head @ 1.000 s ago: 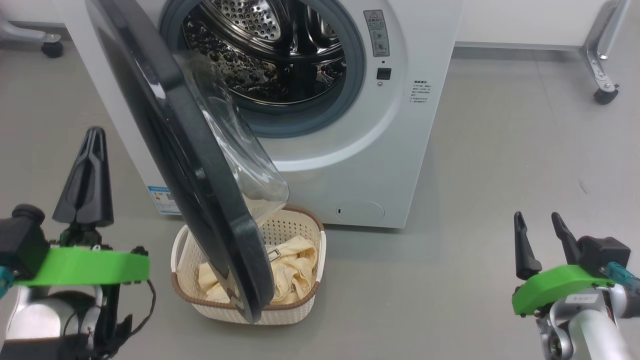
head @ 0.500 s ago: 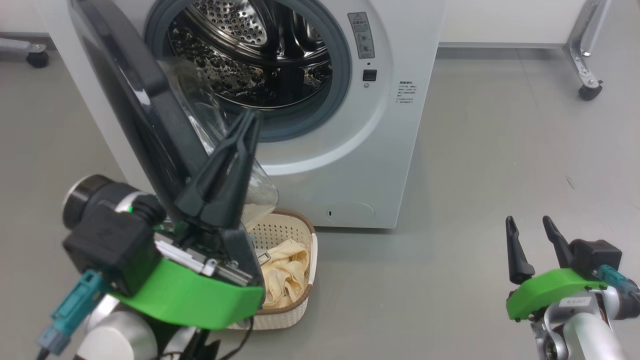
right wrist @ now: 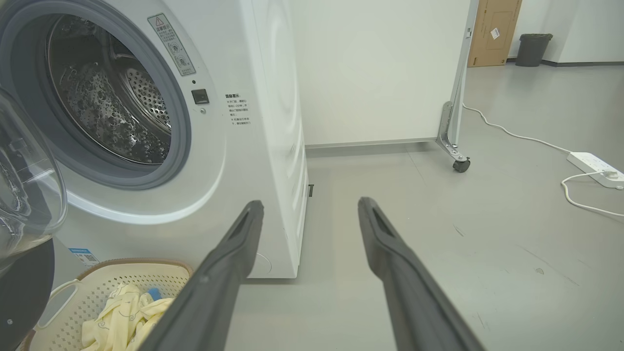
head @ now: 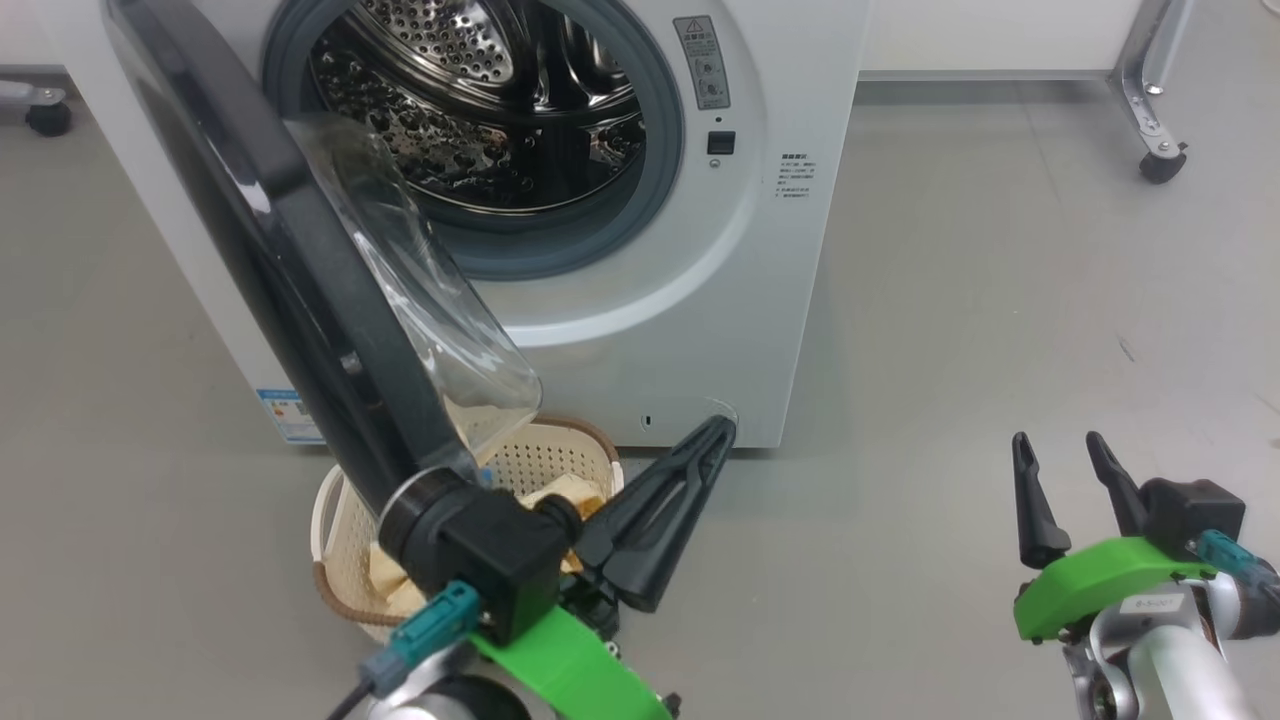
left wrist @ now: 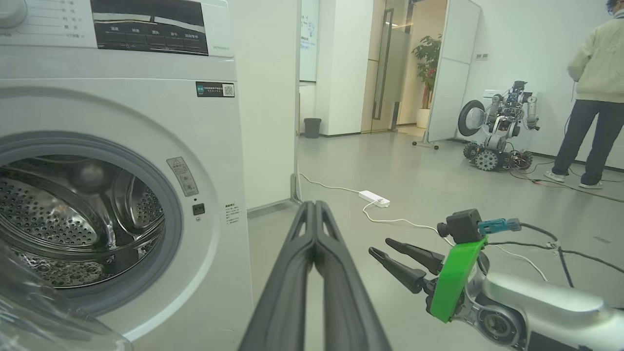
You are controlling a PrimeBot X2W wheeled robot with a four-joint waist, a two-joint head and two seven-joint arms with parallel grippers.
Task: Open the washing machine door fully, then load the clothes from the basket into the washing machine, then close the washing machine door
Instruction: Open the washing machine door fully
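Head view: the washing machine [head: 700, 300] stands on the grey floor [head: 950, 350] with its steel drum [head: 480, 90] exposed inside the grey seal [head: 662, 150], and no garment is visible in the drum. The washing machine door [head: 300, 260] is swung out from its left-hand hinge and stands roughly edge-on to the camera. Its clear glass bowl faces the opening and its lower rim overhangs the basket [head: 345, 520]. The basket sits on the floor just in front of the machine's lower left front corner, near the blue label sticker [head: 285, 415]. The clothes [right wrist: 127, 312] lie inside the basket as a crumpled pale yellow heap with a blue piece showing. The left gripper [head: 722, 428] has its two fingers pressed together and holds nothing. Its wrist sits over the near right side of the basket and its fingers slant up toward the foot of the machine's front panel; contact with the panel cannot be determined. The right gripper [head: 1057, 440] has its fingers spread and empty, above bare floor well apart from the machine's right side, pointing toward the gap beside it. Left wrist view: a power strip [left wrist: 374, 198] with its cable lies on the floor beyond the machine, and a person [left wrist: 594, 97] stands near another robot [left wrist: 502, 126] at the far wall.
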